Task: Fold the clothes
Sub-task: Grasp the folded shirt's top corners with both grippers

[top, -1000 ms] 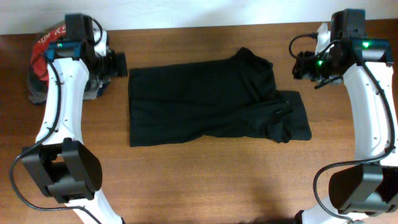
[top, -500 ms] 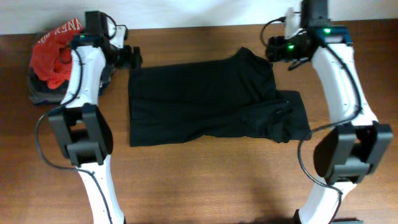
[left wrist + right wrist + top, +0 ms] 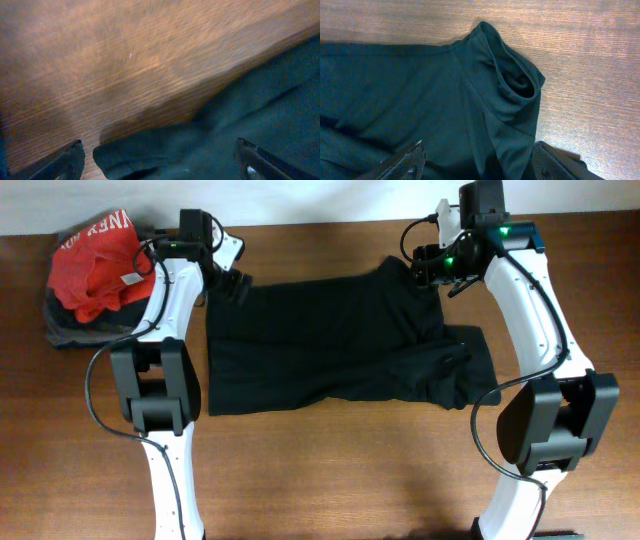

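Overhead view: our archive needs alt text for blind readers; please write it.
A black short-sleeved T-shirt lies rumpled on a wooden table, with the open left gripper and open right gripper over its far corners. A red garment with white lettering lies far left.

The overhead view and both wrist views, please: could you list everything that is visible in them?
black short-sleeved fabric T-shirt: one, black, lying spread in the middle of the table, with one sleeve bunched at its right side.
red garment with white lettering: one, red, crumpled at the far left corner of the table.
grey and dark folded garments: a small pile, count unclear, under the red garment.
brown wooden table: one, brown, under everything.
left arm: one, white and black, reaching to the T-shirt's far left corner.
right arm: one, white and black, reaching to the far right sleeve.
left end effector: open, over the shirt's edge.
right end effector: open, over the sleeve.
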You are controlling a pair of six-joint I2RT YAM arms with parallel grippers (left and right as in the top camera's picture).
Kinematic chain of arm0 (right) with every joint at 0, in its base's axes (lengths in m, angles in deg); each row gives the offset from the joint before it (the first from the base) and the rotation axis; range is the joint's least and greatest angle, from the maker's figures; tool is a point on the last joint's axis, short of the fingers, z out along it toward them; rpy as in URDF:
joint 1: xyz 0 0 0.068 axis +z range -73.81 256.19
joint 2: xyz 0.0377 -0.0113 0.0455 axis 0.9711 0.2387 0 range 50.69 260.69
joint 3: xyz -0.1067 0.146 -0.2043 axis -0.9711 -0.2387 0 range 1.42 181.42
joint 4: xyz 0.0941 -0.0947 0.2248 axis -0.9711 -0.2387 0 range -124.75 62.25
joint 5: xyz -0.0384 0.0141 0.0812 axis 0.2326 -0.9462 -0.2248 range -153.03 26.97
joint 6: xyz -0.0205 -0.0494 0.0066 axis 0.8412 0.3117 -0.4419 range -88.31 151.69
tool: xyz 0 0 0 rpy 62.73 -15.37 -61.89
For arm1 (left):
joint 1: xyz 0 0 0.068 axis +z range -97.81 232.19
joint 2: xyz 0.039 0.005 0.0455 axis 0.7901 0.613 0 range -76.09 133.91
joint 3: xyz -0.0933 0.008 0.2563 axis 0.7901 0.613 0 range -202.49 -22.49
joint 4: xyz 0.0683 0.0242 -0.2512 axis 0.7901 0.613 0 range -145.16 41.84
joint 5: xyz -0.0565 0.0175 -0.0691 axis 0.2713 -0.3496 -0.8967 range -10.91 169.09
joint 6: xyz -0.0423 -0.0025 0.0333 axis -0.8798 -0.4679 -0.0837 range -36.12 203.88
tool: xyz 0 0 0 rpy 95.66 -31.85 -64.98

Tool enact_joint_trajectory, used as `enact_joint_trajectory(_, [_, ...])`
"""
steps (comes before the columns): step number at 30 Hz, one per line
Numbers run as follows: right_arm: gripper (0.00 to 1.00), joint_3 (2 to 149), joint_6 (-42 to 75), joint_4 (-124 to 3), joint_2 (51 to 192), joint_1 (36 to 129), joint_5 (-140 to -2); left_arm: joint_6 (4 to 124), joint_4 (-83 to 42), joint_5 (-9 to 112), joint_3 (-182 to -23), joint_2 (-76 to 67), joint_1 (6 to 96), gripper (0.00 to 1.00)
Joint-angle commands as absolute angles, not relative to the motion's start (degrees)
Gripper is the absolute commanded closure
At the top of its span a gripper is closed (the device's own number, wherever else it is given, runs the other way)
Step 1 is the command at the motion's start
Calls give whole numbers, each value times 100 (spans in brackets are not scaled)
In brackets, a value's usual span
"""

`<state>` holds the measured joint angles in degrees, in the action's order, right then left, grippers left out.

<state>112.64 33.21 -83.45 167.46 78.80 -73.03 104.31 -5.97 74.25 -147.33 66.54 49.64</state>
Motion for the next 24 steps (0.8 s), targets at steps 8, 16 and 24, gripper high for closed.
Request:
enact_joint_trajectory(8, [27, 11360, 3341, -8340, 16748, 7874, -7137, 11060, -597, 7786, -14820, 6835, 4993, 20])
enact_joint_trajectory(16, [27, 11360, 3341, -8275, 16748, 7874, -7137, 11058, -448, 7784, -14798, 6846, 4971, 59])
enact_joint_trajectory(24, [27, 11360, 3345, -8277, 16750, 7863, -7087, 11054, -302, 7786, -14794, 7174, 4971, 63])
